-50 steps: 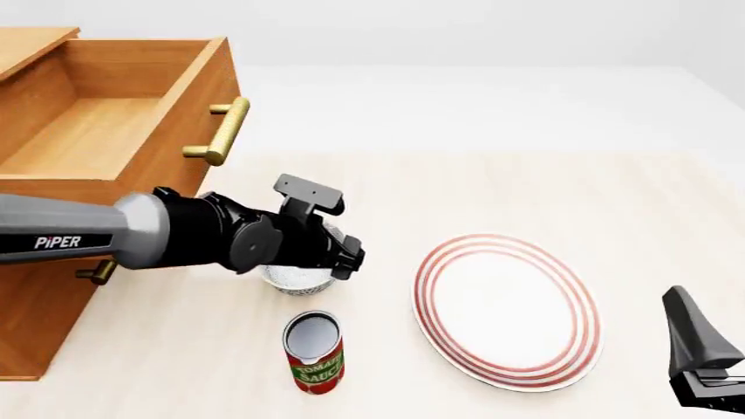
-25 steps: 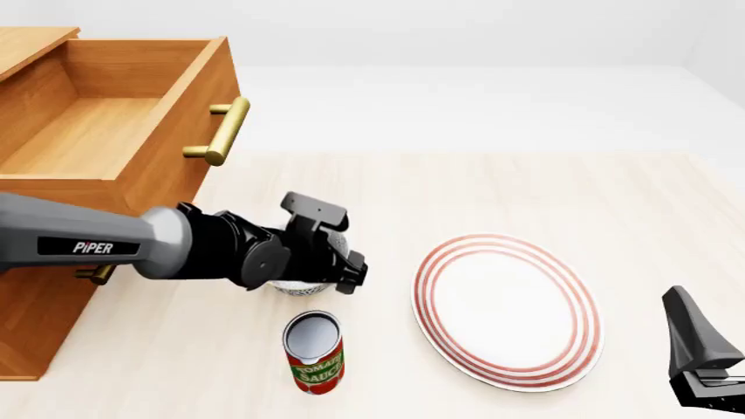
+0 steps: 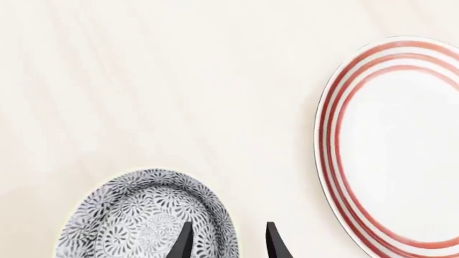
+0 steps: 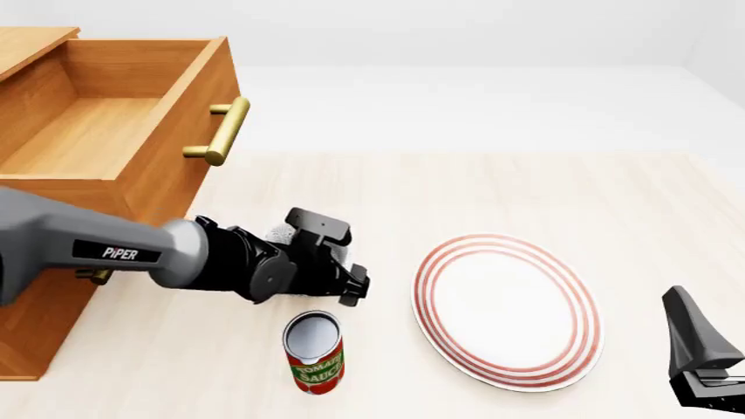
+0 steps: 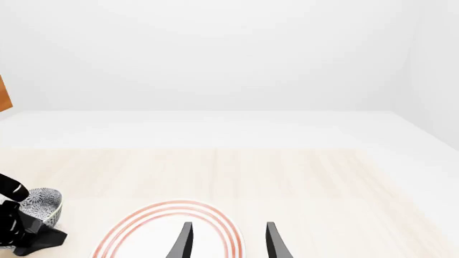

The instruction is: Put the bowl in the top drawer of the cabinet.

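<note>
The left gripper (image 3: pixel 226 244) has dropped lower over the bowl (image 3: pixel 147 217), jaws apart astride its right rim; the bowl sits on the table (image 4: pixel 489 188) just beyond the can (image 4: pixel 314 351); close squarely on the rim before lifting toward the top drawer (image 4: pixel 111 131).

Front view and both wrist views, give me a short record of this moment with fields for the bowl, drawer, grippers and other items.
bowl: on the table, mostly hidden behind the left arm
left gripper: open, one finger inside the bowl's rim, one outside
right gripper: open, holding nothing, off to the right of the plate
top drawer: pulled open, nothing visible inside
plate: flat on the table, right of the bowl
can: upright, just in front of the bowl
</note>
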Available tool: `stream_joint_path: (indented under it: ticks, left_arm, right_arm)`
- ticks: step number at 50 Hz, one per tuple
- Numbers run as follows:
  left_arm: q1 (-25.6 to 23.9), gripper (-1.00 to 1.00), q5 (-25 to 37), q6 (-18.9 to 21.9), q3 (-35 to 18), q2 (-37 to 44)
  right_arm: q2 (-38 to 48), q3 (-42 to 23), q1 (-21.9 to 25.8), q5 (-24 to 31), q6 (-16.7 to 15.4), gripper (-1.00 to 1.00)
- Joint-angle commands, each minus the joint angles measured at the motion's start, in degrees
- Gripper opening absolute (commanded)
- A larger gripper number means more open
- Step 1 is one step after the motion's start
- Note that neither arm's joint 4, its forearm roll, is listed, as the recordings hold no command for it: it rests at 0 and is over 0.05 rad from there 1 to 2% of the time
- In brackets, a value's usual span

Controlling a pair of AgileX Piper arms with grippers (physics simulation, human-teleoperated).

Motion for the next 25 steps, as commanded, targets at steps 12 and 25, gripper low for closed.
stream_joint_path:
  ticks: [12,25]
  left_arm:
    - [-1.62,-1.0,-1.52,-2.35,1.42,1.03]
    - [2.85,-1.0,17.92,9.91,-5.8,-18.52]
  right_arm:
    - [-0.01,0.0,0.0,0.0,0.0,1.0]
    - [0.01,0.0,0.0,0.0,0.0,1.0]
